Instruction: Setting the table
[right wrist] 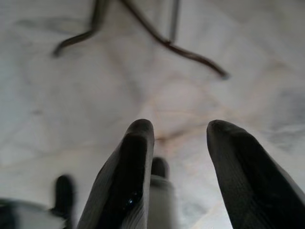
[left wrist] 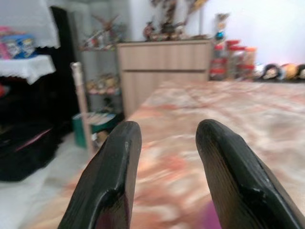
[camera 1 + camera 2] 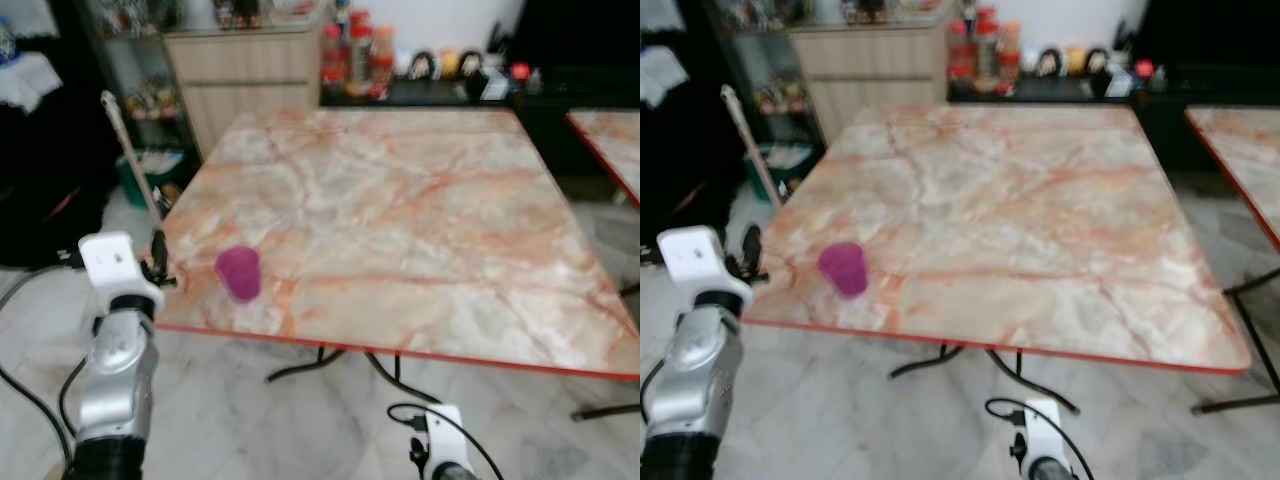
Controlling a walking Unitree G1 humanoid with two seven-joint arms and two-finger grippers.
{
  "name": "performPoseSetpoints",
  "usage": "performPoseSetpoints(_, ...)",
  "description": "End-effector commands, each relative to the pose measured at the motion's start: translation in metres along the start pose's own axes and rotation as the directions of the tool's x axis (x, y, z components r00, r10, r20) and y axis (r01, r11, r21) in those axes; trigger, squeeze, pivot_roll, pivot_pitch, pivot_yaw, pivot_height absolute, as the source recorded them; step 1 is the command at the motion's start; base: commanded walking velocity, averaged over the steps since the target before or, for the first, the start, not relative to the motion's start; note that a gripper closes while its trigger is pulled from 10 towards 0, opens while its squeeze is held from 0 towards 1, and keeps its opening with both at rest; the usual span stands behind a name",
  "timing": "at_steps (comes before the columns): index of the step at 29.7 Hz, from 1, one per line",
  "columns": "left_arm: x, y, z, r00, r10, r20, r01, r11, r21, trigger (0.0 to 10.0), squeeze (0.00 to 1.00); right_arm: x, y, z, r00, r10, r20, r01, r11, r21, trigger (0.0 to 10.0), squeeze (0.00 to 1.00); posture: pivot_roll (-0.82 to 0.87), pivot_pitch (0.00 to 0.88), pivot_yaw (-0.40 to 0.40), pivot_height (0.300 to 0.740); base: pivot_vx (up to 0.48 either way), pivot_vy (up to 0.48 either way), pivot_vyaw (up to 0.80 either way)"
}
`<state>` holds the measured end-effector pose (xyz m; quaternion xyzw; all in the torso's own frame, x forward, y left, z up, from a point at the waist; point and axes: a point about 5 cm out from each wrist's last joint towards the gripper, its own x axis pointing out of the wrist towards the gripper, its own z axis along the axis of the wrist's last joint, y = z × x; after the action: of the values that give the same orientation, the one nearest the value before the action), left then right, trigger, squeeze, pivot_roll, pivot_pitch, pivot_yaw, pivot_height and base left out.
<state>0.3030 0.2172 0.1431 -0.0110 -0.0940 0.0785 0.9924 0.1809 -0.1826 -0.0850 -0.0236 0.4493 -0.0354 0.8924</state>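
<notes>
Marble-patterned in orange and white, our table fills the middle of the left eye view, its red edge running along the lower part of the frame. On it, toward the lower left of the frame and near that edge, stands a purple cup, upright and alone. Our left gripper is raised at the table's left corner, just beside the cup but apart from it; in the left wrist view its two black fingers stand spread with a gap between them, holding nothing, and a blur of purple shows low between them. Our right gripper hangs low at the bottom of the frame, pointing at the pale tiled floor, its fingers parted and empty; dark table legs cross the upper part of the right wrist view. A wooden cabinet sits in the upper left of the frame, with red-lidded jars on a dark counter at upper centre. A second table shows at the right edge.
</notes>
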Motion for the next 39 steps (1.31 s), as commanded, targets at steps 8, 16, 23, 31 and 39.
performPoseSetpoints(8,-0.001,0.012,0.01,0.999,0.011,0.045,-0.012,1.0,0.018,10.0,0.0,0.0,-0.001,0.001,1.0,-0.004,0.0,0.004,1.0,0.0,10.0,0.0,0.07,0.0,0.036,0.732,0.343,0.0,0.0)
performPoseSetpoints(16,0.0,0.011,0.02,0.997,-0.075,0.034,0.073,0.996,0.048,10.0,0.0,0.0,0.0,-0.001,1.0,-0.006,-0.011,0.006,1.0,0.0,10.0,0.0,0.08,0.0,0.038,0.732,0.0,0.0,0.0)
performPoseSetpoints(23,0.002,0.015,0.029,0.992,-0.118,0.037,0.115,0.991,0.071,10.0,0.0,-0.001,0.001,-0.006,1.0,-0.004,-0.022,0.004,1.0,-0.003,10.0,0.0,0.08,0.012,0.04,0.732,0.0,0.0,0.0)
performPoseSetpoints(31,-0.006,0.024,0.022,0.981,-0.18,-0.066,0.187,0.975,0.12,10.0,0.0,-0.004,0.002,-0.018,0.998,-0.004,-0.066,0.004,1.0,-0.01,10.0,0.0,0.09,0.026,0.047,0.732,0.0,0.0,0.0)
performPoseSetpoints(39,-0.016,0.037,0.033,0.983,-0.165,-0.085,0.174,0.979,0.105,10.0,0.0,-0.003,0.0,-0.016,0.998,-0.004,-0.066,0.003,1.0,-0.025,10.0,0.0,0.11,0.038,0.04,0.732,0.0,0.0,0.0)
